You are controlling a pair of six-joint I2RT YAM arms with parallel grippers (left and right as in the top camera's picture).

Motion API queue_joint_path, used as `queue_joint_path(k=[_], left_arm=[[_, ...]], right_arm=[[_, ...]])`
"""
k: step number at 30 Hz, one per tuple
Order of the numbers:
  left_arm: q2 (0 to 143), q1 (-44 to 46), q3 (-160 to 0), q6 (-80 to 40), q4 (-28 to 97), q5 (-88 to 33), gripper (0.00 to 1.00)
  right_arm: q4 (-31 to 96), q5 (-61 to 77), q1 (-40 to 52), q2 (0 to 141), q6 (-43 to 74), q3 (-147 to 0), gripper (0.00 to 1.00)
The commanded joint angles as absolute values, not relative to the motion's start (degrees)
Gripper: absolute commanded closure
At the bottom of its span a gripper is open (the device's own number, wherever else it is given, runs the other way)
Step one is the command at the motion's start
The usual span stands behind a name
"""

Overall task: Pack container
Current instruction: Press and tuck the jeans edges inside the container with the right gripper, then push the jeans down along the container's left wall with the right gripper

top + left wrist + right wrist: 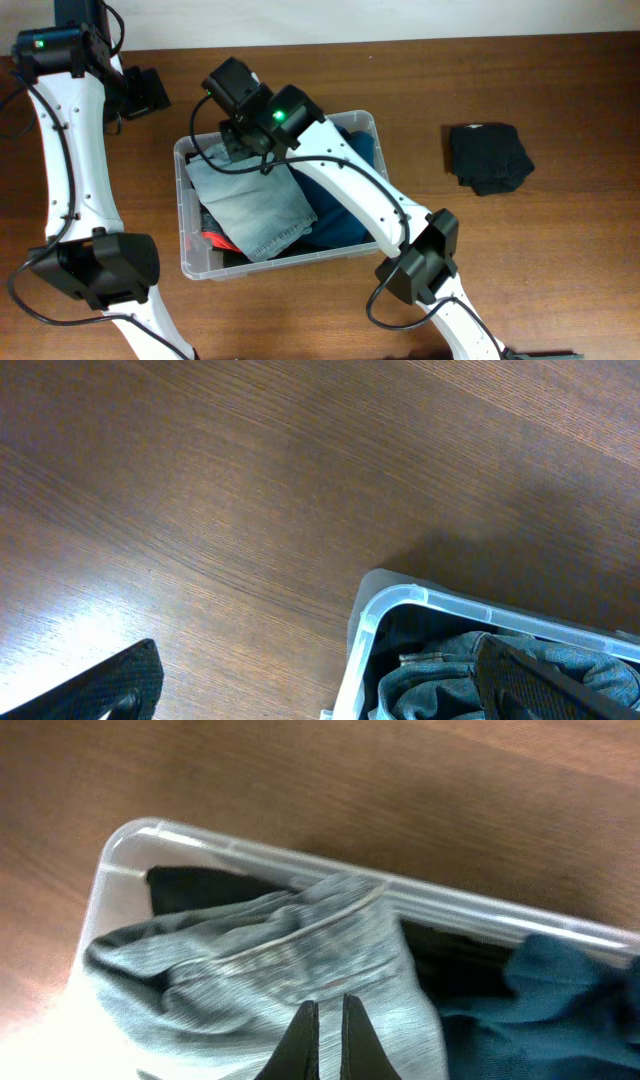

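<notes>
- Left gripper [143, 92]: above the brown wooden table [150, 200], near the tub's far left corner. Fingers wide apart and empty, seemingly standing clear.
- Large clear rectangular plastic container [182, 262]: table centre. It holds a pale grey-blue denim garment [255, 205] lying over teal fabric [560, 990].
- Right gripper [325, 1020]: fingers together, low over the denim, likely tamping it down.
- Folded black cloth [488, 157]: well to the right, apparently awaiting packing.

Brown wood-grain table [540, 270]; clear colourless container [183, 215] holding a faded grey-blue garment [258, 210] at its 9 o'clock, teal cloth [560, 995] at its 3 o'clock and a red scrap [213, 239] at its 7 o'clock; plain black cloth [488, 158] at the container's 3 o'clock.
</notes>
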State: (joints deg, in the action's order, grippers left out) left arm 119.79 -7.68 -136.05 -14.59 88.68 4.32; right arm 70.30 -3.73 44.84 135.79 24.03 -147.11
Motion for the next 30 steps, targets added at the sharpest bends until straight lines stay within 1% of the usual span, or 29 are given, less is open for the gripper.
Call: queue_joint_path(k=[1,6,12,15,20,26,30], left_arm=[[119.31,-7.84,-135.87,-15.16,88.73,3.9,0.01],[119.31,-7.79,-135.87,-15.16,88.73,3.9,0.0],[119.31,-7.79,-135.87,-15.16,88.73,3.9,0.01],[119.31,-7.79,-135.87,-15.16,88.73,3.9,0.01],[119.31,-7.77,-135.87,-15.16,88.73,3.9,0.01],[119.31,-7.79,-135.87,-15.16,88.73,3.9,0.01],[119.31,-7.79,-135.87,-15.16,88.73,3.9,0.01]], right_arm=[[70.5,-5.08,44.62,135.52,24.53,-147.02,0.96],[68.1,-1.8,44.6,135.74,24.95,-143.52,0.96],[61.28,6.92,44.62,136.03,26.09,-136.0,0.96],[59.37,6.96,44.6,136.14,29.41,-131.39,0.96],[54.33,7.03,44.6,136.14,29.41,-122.56,0.96],[55.07,6.9,44.6,134.82,29.21,-122.96,0.96],[56.88,6.61,44.69,130.45,28.29,-125.82,0.96]])
